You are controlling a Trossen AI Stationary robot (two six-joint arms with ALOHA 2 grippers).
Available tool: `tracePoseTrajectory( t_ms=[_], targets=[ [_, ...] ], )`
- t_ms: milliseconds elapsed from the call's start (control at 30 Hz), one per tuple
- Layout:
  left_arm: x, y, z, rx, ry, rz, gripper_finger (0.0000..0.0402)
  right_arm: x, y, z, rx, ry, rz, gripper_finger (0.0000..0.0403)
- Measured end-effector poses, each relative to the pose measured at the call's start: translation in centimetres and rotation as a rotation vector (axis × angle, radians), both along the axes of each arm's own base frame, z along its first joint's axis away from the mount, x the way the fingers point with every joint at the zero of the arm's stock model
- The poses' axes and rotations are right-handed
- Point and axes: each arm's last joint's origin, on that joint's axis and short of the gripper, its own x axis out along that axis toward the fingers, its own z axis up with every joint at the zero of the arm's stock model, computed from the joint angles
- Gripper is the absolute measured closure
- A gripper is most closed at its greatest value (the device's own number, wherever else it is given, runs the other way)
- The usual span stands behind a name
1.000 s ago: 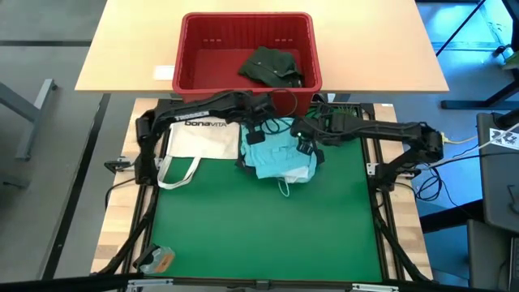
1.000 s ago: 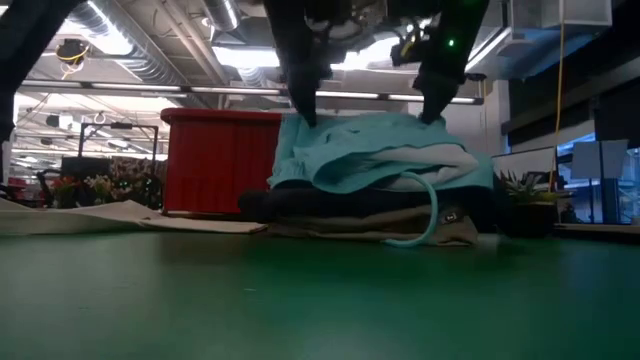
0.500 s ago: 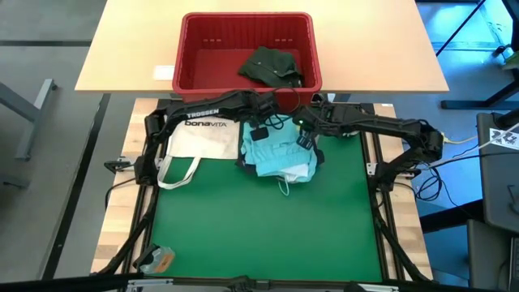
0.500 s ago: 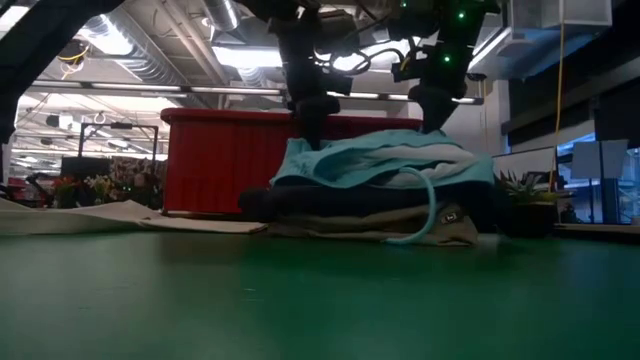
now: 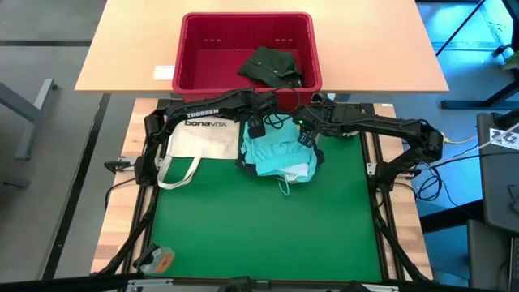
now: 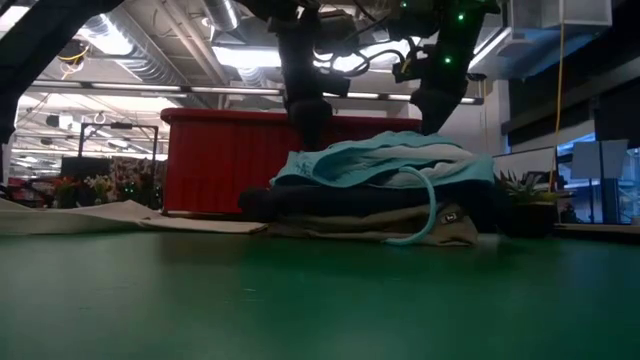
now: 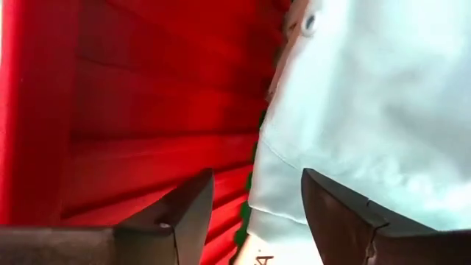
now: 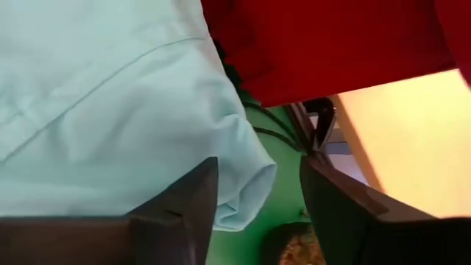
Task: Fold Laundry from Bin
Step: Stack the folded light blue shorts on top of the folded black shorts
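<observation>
Both arms are seen reaching in over the mat's 9 o'clock and 3 o'clock edges. The left gripper (image 5: pixel 261 126) and right gripper (image 5: pixel 303 135) are poised above a stack of 3 folded garments, the turquoise garment (image 5: pixel 280 154) topmost. Each gripper's jaws are spread, with nothing pinched between them. "TROSSEN" is read on the left arm, "bonaVITA" on 1 tote (image 5: pixel 201 139) lying at the stack's 9 o'clock. 1 green garment (image 5: pixel 272 65) is left inside the bin (image 5: pixel 188 50), at the stack's 12 o'clock.
</observation>
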Motion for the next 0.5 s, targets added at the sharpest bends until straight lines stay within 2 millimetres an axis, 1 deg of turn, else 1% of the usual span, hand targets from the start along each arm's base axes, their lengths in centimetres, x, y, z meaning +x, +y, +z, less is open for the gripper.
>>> tracePoseTrajectory(
  t_ms=[100, 167, 267, 367, 433, 500],
  targets=[
    [0.0, -0.3, 0.0, 0.004, 0.041, -0.053, 0.0198, -0.1, 0.0, 0.1, -0.002, 0.036, 0.041, 0.0192],
    [0.0, -0.5, -0.1, 0.005, 0.069, -0.085, 0.0198, -0.2, 0.1, 0.3, -0.007, 0.029, 0.042, 0.0189],
    [-0.1, -0.9, 0.1, 0.001, 0.099, -0.116, 0.0198, -0.4, 0.2, 1.6, -0.030, -0.010, 0.043, 0.0191],
    [-0.1, -1.0, 0.4, 0.004, 0.086, -0.121, 0.0198, -0.6, 0.3, 2.8, -0.056, -0.073, 0.045, 0.0196],
    [-0.1, -1.2, 0.4, 0.004, 0.089, -0.124, 0.0198, -0.6, 0.5, 3.1, -0.034, -0.106, 0.063, 0.0199],
    [-0.1, -1.4, 0.4, 0.004, 0.091, -0.129, 0.0197, -0.5, 0.6, 3.0, 0.025, -0.135, 0.094, 0.0200]
  ],
)
